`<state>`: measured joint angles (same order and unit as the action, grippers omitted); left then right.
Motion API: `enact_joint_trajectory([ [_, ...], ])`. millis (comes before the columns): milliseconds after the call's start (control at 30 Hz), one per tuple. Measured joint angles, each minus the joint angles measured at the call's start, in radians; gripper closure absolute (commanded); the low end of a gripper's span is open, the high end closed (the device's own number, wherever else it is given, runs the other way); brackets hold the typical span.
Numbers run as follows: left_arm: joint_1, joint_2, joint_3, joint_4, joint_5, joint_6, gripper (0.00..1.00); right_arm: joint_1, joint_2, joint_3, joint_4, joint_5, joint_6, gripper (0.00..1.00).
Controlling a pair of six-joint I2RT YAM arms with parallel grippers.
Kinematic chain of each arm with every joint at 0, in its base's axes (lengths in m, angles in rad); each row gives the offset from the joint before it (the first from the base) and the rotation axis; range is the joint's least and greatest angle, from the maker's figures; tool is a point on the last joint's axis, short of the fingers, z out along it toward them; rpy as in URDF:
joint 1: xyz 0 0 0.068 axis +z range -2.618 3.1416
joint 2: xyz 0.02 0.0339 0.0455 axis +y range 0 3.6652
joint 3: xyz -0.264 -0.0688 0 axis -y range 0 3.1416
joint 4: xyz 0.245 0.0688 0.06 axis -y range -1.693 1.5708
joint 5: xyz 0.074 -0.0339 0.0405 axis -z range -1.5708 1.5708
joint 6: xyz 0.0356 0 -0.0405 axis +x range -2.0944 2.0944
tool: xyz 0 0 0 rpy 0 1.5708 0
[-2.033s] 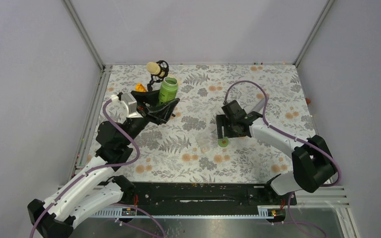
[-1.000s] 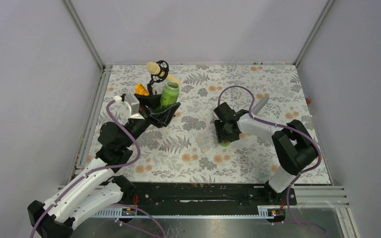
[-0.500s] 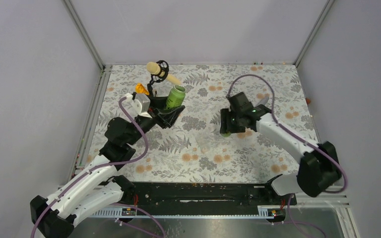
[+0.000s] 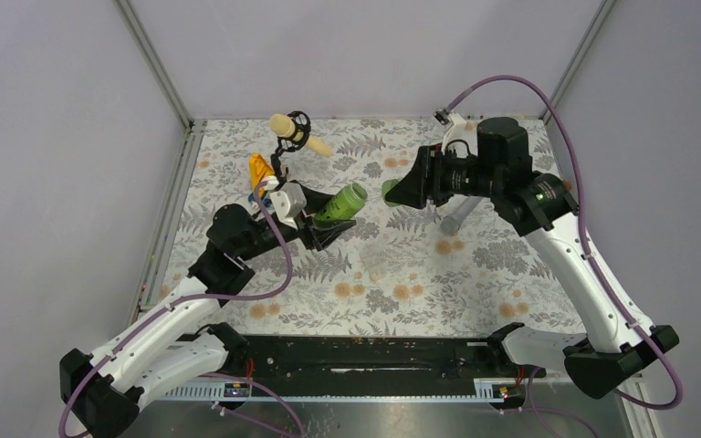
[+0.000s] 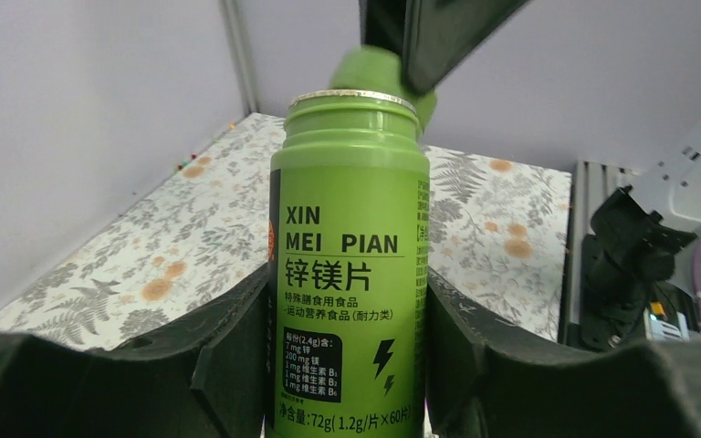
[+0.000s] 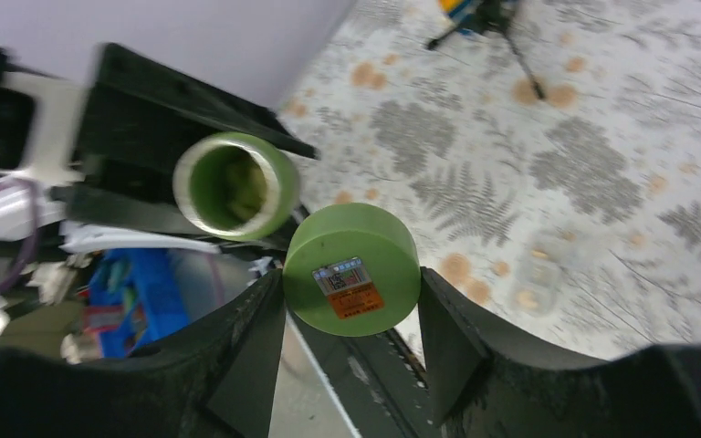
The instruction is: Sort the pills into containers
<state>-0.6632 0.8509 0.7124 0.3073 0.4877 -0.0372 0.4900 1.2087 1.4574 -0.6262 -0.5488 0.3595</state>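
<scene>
Left tool (image 4: pixel 329 219): clamped on the green bottle (image 4: pixel 340 203), which was held off the desk (image 4: pixel 511 274) at left-centre and tipped so its open mouth faced right.
Right tool (image 4: pixel 403 189): closed on the green cap (image 6: pixel 353 269), raised just right of the bottle's mouth and not touching it.
Container: one low clear box (image 6: pixel 540 274) sat on the patterned desk, nearer than both tools and well apart from the bottle.
Contents: the bottle's inside looked dim green, with no pills discernible. Whether the box held anything could not be told, as the pattern showed through it.
Spill risk: the mouth pointed at bare desk, not over the box. Tipping further there would probably scatter pills among the orange blotches.
Box risk: it looked light and hard to see, so a descending finger might knock it aside.
Cap risk: hanging so close to the mouth, it could deflect a pour.
</scene>
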Motion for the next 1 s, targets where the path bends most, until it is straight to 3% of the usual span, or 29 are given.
enact_joint_trajectory([
  [433, 0.0, 0.011, 0.01, -0.023, 0.133, 0.012, 1.0, 0.001, 0.036, 0.029, 0.143, -0.301, 0.129, 0.55],
  [1000, 0.0, 0.053, 0.054, -0.06, 0.22, 0.014, 1.0, 0.053, 0.116, 0.153, -0.09, -0.324, -0.039, 0.55],
])
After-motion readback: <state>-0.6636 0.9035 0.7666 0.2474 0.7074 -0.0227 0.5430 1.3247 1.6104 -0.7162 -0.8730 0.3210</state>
